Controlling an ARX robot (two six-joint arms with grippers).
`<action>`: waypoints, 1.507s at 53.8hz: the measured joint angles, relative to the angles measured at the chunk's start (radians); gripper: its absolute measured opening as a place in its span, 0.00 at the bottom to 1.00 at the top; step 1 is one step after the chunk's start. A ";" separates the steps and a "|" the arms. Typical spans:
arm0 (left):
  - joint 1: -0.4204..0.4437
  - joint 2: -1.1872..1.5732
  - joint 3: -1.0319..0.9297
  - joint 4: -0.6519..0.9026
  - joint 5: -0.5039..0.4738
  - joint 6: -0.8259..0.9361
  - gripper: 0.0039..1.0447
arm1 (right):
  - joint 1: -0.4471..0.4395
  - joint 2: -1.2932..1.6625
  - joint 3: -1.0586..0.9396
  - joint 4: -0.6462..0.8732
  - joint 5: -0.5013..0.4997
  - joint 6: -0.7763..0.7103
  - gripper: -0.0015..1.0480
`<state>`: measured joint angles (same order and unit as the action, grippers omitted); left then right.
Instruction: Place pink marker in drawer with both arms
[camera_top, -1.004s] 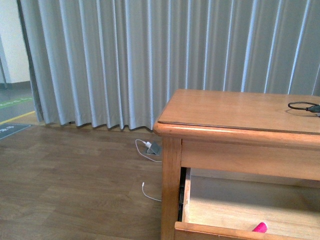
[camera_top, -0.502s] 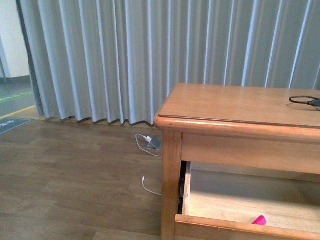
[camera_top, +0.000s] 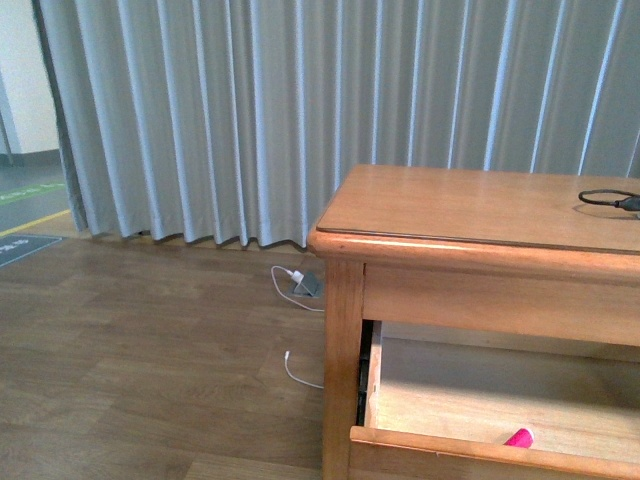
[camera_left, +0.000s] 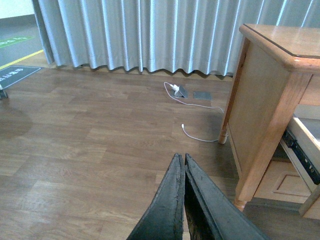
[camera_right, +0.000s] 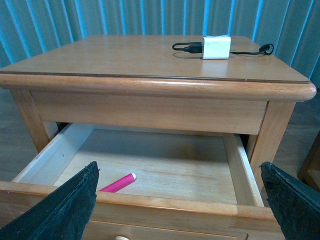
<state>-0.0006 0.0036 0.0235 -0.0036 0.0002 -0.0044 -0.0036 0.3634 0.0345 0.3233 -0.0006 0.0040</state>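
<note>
Right wrist view: pink marker (camera_right: 119, 182) diagonal in drawer (camera_right: 170, 167)

Matte black jaws — long, flat, tapered wedges.

Grey pleated curtain (camera_top: 250, 110), wood-plank floor (camera_top: 130, 350), loose white cable (camera_top: 297, 376)

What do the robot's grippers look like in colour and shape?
The left gripper has two matte black fingers, long and tapering to thin tips. The right gripper has black fingers too, dull and slightly rough. No markings or cables show.
</note>
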 joint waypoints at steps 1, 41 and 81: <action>0.000 0.000 0.000 0.000 0.000 0.000 0.04 | 0.000 0.000 0.000 0.000 0.000 0.000 0.92; 0.000 0.000 0.000 0.000 0.000 0.000 0.94 | 0.093 0.824 0.241 -0.061 0.035 0.054 0.92; 0.000 0.000 0.000 0.000 0.000 0.000 0.94 | 0.132 1.566 0.572 0.620 0.165 0.081 0.92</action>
<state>-0.0006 0.0036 0.0235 -0.0036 0.0002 -0.0040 0.1284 1.9297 0.6067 0.9436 0.1646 0.0853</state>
